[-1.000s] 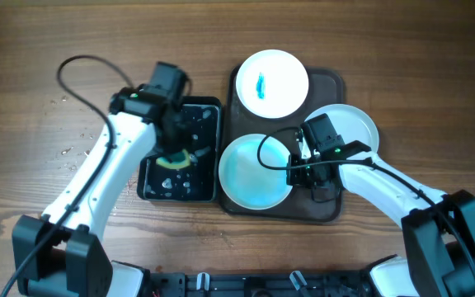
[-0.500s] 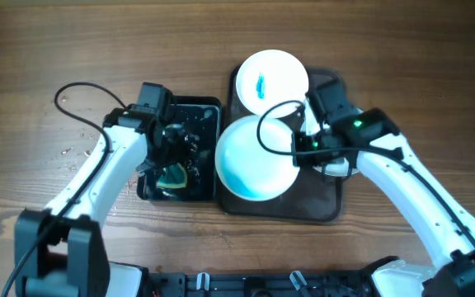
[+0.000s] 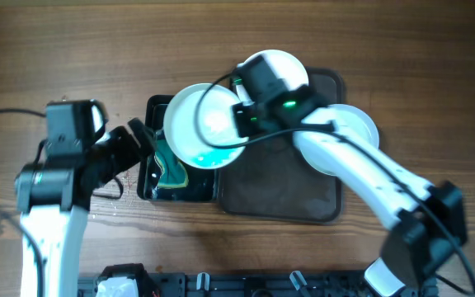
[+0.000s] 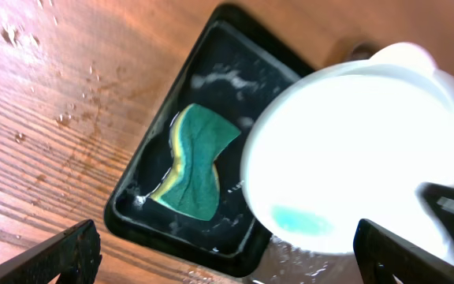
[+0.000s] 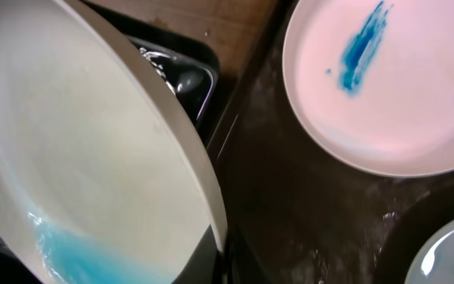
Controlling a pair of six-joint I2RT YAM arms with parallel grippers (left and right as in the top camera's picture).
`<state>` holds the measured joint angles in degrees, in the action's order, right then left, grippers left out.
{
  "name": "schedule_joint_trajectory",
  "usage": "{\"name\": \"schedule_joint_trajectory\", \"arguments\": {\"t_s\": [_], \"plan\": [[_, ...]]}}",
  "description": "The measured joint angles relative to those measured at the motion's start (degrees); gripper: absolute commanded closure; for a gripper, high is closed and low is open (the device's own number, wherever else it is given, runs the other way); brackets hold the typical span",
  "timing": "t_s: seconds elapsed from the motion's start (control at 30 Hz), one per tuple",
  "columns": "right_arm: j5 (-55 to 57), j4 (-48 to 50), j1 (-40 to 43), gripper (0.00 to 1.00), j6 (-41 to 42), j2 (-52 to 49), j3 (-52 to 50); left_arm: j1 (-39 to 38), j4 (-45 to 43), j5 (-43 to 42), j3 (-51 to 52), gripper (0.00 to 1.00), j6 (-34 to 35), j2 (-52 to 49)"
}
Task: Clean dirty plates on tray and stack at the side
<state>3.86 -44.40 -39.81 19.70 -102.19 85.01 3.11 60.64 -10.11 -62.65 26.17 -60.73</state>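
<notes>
The right pincer [image 3: 239, 124] is clamped on the rim of a tilted plate [image 3: 195, 120], holding it above the black tray [image 3: 147, 188]. Blue liquid [image 3: 213, 155] pools at that plate's low edge. The left pincer [image 4: 227, 248] stands wide open over the black tray, gripping nothing.

The black tray contains one teal sponge [image 4: 195, 162] lying in water. There are three plates in all:
- the held one
- a smeared plate [image 5: 400, 102] lying on the brown tray [image 3: 279, 186]
- a third plate [image 3: 359, 124] at that tray's right edge, largely hidden under the right arm

The right fingers barely show in the wrist view. Droplets [image 4: 77, 118] dot the tabletop [image 3: 386, 41].
</notes>
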Motion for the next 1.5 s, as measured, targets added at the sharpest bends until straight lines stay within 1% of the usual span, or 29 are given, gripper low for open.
{"name": "schedule_joint_trajectory", "arguments": {"t_s": [0.17,0.2,0.4,0.5,0.6,0.87,1.1,1.5], "plan": [[14.8,1.49,-7.54,0.96,2.84,-1.22,0.31,0.35,0.9,-0.11,0.0,0.0,0.0,6.88],[17.29,1.88,-8.94,0.96,3.06,-1.22,0.44,0.35,0.92,-0.13,0.0,0.0,0.0,7.48],[41.51,2.1,-23.06,0.96,2.71,-1.2,0.66,0.35,0.92,-0.11,0.0,0.0,0.0,8.61],[49.0,2.01,-26.56,0.96,1.99,-1.16,0.68,0.59,1.03,0.11,0.0,0.0,-0.17,8.57],[53.66,1.84,-27.82,0.96,1.42,-1.16,0.68,0.61,1.01,0.11,0.0,0.0,-0.17,8.5],[59.3,2.58,-28.02,0.96,0.5,-1.16,0.68,0.61,0.92,0.11,0.0,0.0,-0.17,8.39],[60.35,5.79,-28.02,0.96,-2.51,-1.14,0.68,0.61,0.92,0.11,0.0,0.0,-0.17,8.39],[59.58,5.97,-27.98,0.96,-2.97,-1.14,0.68,0.61,0.94,0.13,0.0,0.0,-0.17,8.39]]}}
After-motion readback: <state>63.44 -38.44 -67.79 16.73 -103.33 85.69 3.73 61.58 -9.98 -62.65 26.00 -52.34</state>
